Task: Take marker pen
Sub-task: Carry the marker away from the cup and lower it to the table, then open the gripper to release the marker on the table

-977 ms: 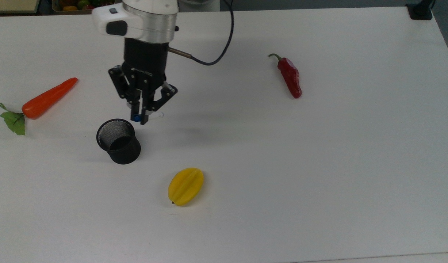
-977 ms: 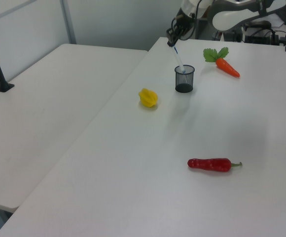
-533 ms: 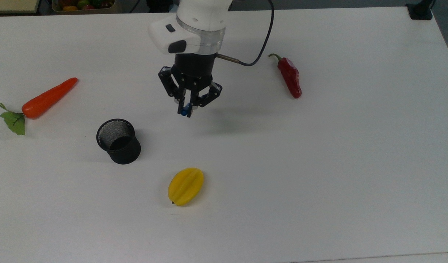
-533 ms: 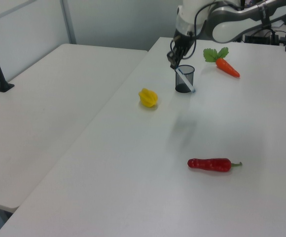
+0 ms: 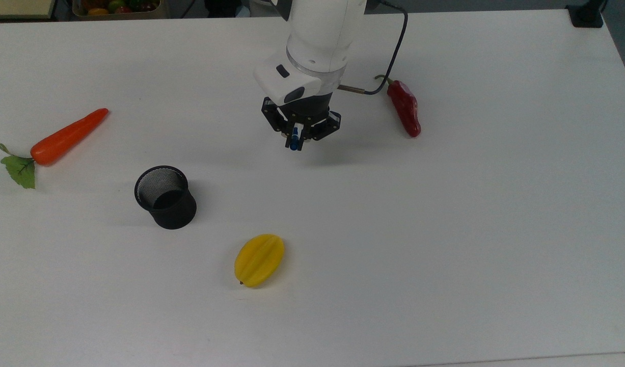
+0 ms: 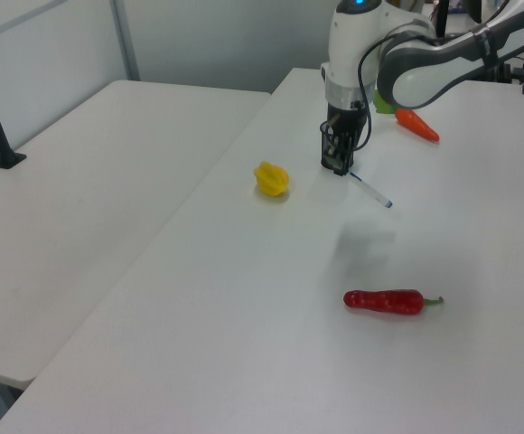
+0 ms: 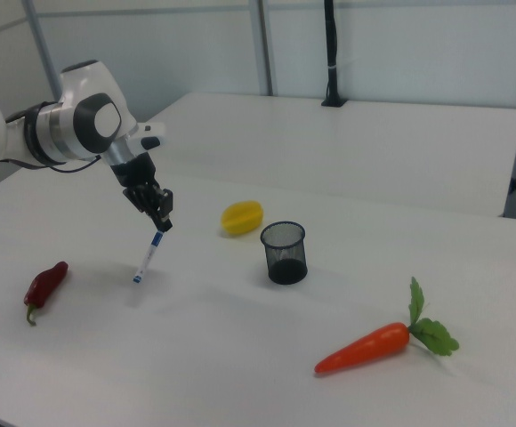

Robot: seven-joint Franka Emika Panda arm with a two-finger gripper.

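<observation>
Starting with the top view: gripper (image 5: 295, 140) now hanging over bare table (image 5: 444, 229) between the black mesh cup (image 5: 165, 197) and the red chilli (image 5: 405, 107), nearer the chilli; a second ago beside the cup's rim, half a second ago partway across. Fingers clenched on the marker pen (image 5: 294, 138), seen nearly end-on as a small blue spot between the pads. Cup, carrot (image 5: 68, 136) and yellow fruit (image 5: 259, 259) unmoved across all three moments.

Moving to the left view: marker pen (image 6: 370, 190) slanting down from the gripper (image 6: 343, 163) toward the left view's right, blue end low and apparently just above the tabletop; contact with the surface impossible to judge here. A second ago held high, tip over the mesh cup (image 6: 337, 145); now well outside it, cup partly hidden behind the arm. Red chilli (image 6: 384, 301) lying apart in the foreground.

Ending with the right view: gripper (image 7: 161, 217) gripping the upper end of the marker pen (image 7: 148, 253), barrel white with blue print, hanging steeply with the lower blue end close over the table and a faint shadow just beneath. Mesh cup (image 7: 284, 252) standing upright to the right view's right, yellow fruit (image 7: 241, 217) behind it, red chilli (image 7: 44, 285) near the right view's left edge.

Judged from all this: pen lifted out of the cup and carried clear, so the taking looks essentially done; grip near one end only, so some risk of the pen swinging or slipping.
</observation>
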